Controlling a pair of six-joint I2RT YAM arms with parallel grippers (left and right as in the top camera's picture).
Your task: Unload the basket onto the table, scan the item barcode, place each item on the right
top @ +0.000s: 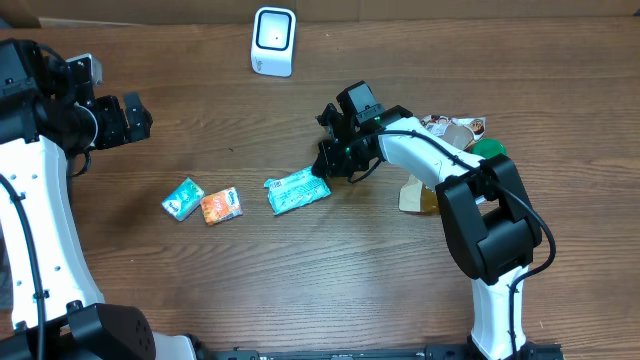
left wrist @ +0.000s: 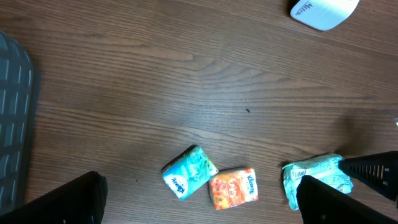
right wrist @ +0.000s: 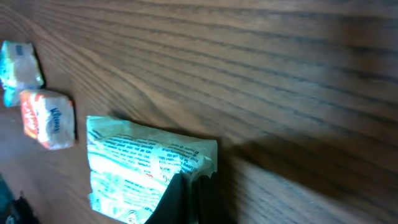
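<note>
Teal-and-white crinkled plastic packet (top: 298, 190): it lies flat on the table near the middle, with its printed face up and its right end at my right fingertips.
My right gripper (top: 327, 172): my fingers are pressed together on the packet's right edge, low over the wood.
Right wrist view: my dark fingers (right wrist: 176, 198) meet over the packet's near corner.
Beside the packet: an orange Kleenex tissue pack (top: 221, 205) lies to its left, with a small teal tissue pack (top: 182, 198) just beyond, the two nearly touching.
Behind my right arm: a heap holds a green object (top: 488, 148), a tan pouch (top: 412, 196) and a printed wrapper (top: 445, 126).
White box scanner with a pale, dark-rimmed window (top: 273, 40): it stands at the far edge, well apart from the packet.
My left gripper (top: 143, 118): its jaws are spread wide and hold nothing, above the left side of the table.
Brown wooden table (top: 300, 290): it carries everything.
</note>
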